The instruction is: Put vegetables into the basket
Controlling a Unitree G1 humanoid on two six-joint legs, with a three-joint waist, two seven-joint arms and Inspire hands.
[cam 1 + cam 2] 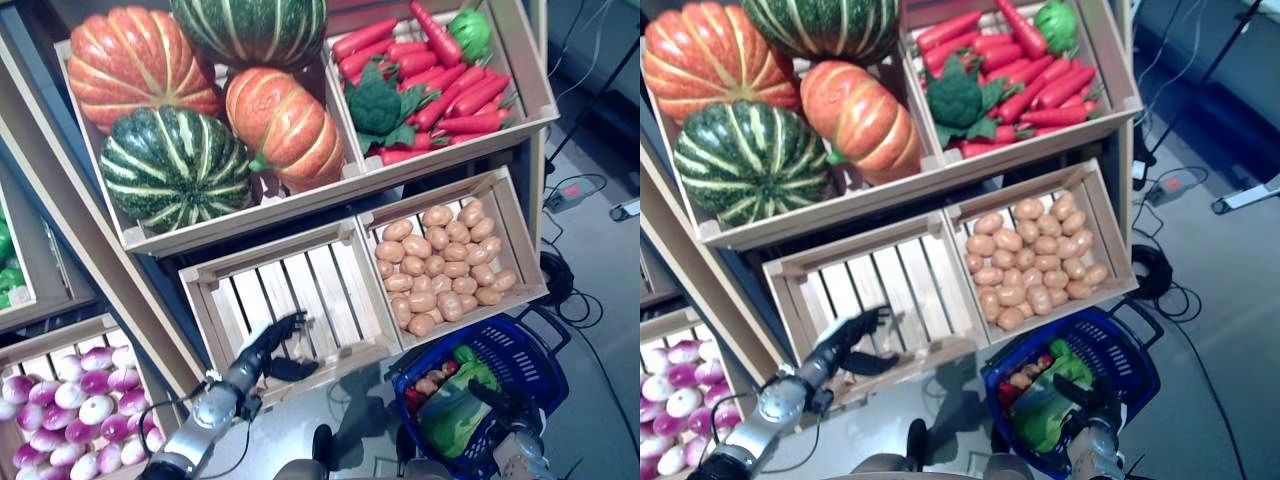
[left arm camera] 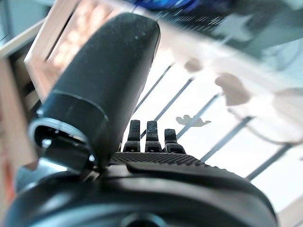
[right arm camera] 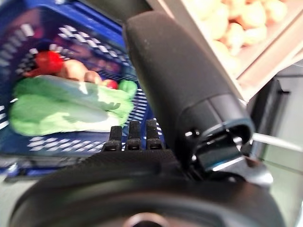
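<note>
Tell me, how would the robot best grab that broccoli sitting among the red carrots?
Probably from above, fingers closing round the bumpy crown of the broccoli. It lies on top of the carrots with its head exposed and leaves spreading to the side; the crate wall and neighbouring carrots block a sideways approach.

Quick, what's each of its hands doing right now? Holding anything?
Left hand: open, holding nothing, over the empty crate.
Right hand: at the basket; open, holding nothing.

Head stereo downward; wrist cameras close-up.
</note>
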